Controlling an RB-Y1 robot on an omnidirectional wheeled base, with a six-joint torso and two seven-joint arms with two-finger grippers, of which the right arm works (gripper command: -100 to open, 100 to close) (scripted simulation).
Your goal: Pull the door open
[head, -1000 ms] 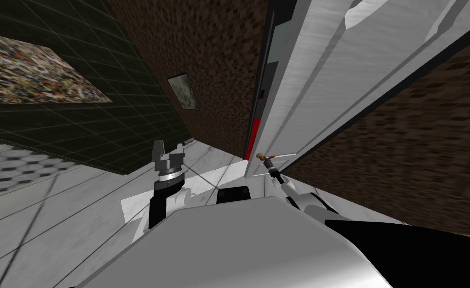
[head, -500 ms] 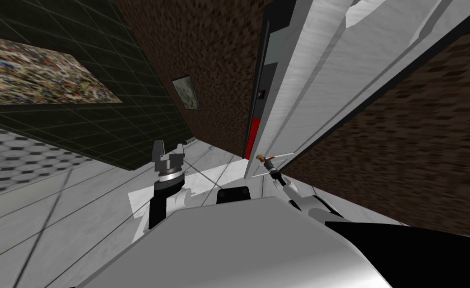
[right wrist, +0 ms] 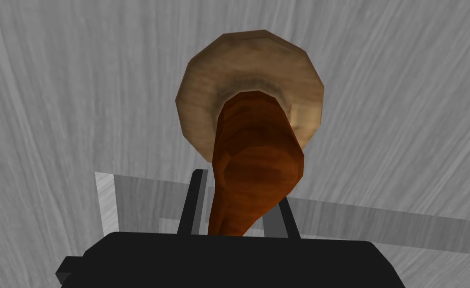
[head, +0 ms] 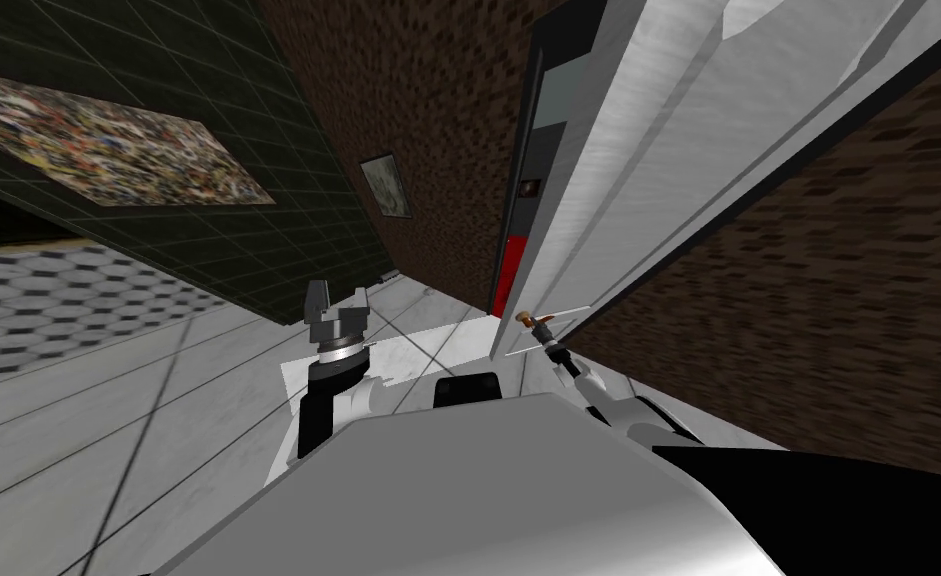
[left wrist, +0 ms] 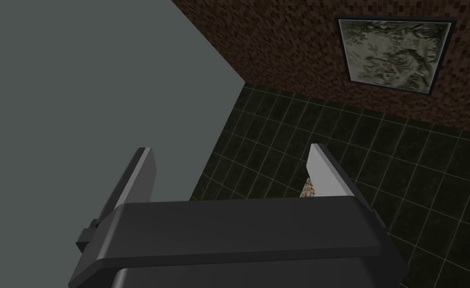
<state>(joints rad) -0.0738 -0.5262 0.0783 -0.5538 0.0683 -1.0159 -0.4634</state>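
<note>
Clamping the brown door handle [right wrist: 256, 170], the right gripper [right wrist: 238, 187] is pressing both thin fingers against its sides, just short of the tan rosette [right wrist: 204, 95] on the grey-white door [head: 658, 150]; the left gripper [left wrist: 231, 149] is hanging wide open, holding nothing; compared with a second ago, the walls are sliding across the head view, my own turning; the grip is staying unchanged.

We are in the hallway of a home. A white door [head: 658, 150] at 1 o'clock sits in a brown brick wall [head: 438, 100]. A framed picture [head: 386, 186] hangs at 12, a large painting [head: 108, 150] on dark green tiles [head: 258, 250] at 10, and pale floor tiles [head: 108, 420] lie underfoot.
</note>
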